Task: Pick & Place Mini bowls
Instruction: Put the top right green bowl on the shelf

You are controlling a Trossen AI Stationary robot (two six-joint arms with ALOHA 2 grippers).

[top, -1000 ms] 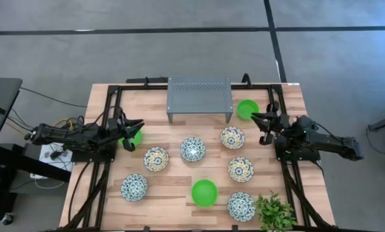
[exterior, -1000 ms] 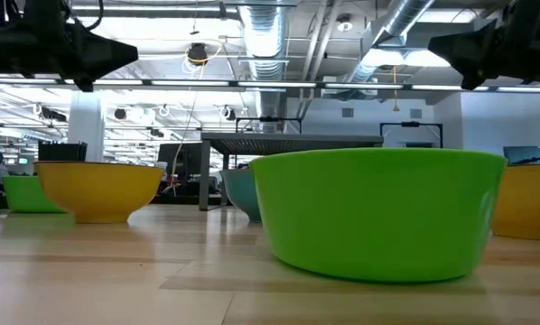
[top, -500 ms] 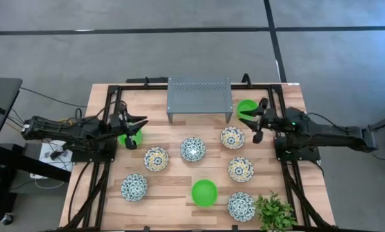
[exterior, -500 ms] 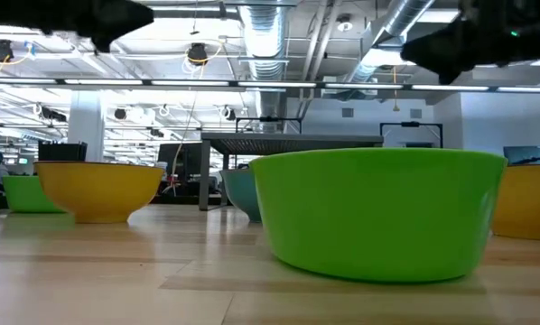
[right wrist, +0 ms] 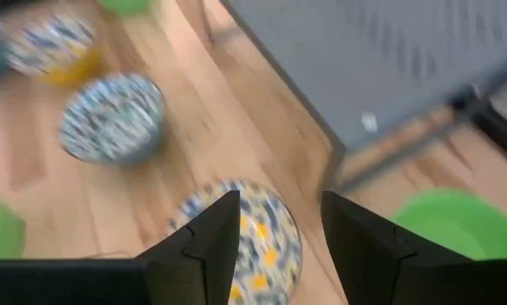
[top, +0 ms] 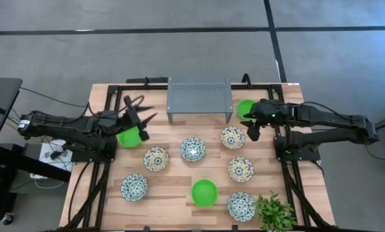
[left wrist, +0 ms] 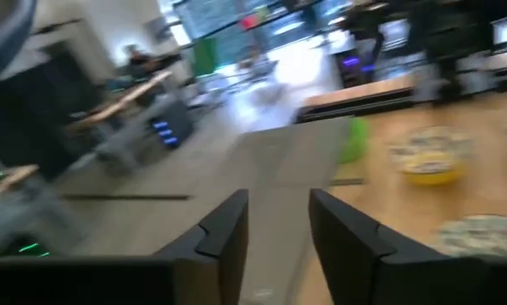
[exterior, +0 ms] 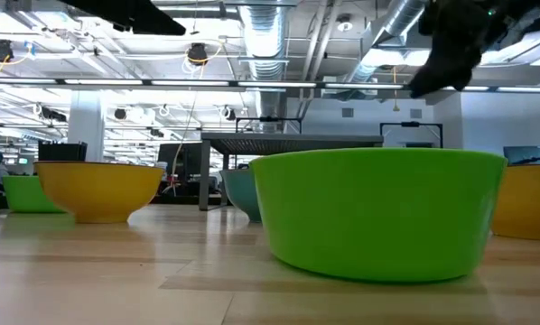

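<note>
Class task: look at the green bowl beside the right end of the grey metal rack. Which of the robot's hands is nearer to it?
The right hand. It hovers open at the edge of that green bowl, while the left hand is across the table, past the rack.

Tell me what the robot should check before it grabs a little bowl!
1. Right gripper open and empty: ok; the right wrist view shows a gap between its jaws.
2. Left gripper open and empty: ok; the left wrist view shows a gap.
3. Right gripper near a bowl: ok; it is between the green bowl by the metal rack and a yellow patterned bowl.
4. Left gripper near a bowl: ok; it is beside the green bowl on the left.
5. Which bowl each arm is aiming for: cannot tell.
6. Gripper heights above the table: both well clear of it; exactly how high each one is, cannot tell.
</note>
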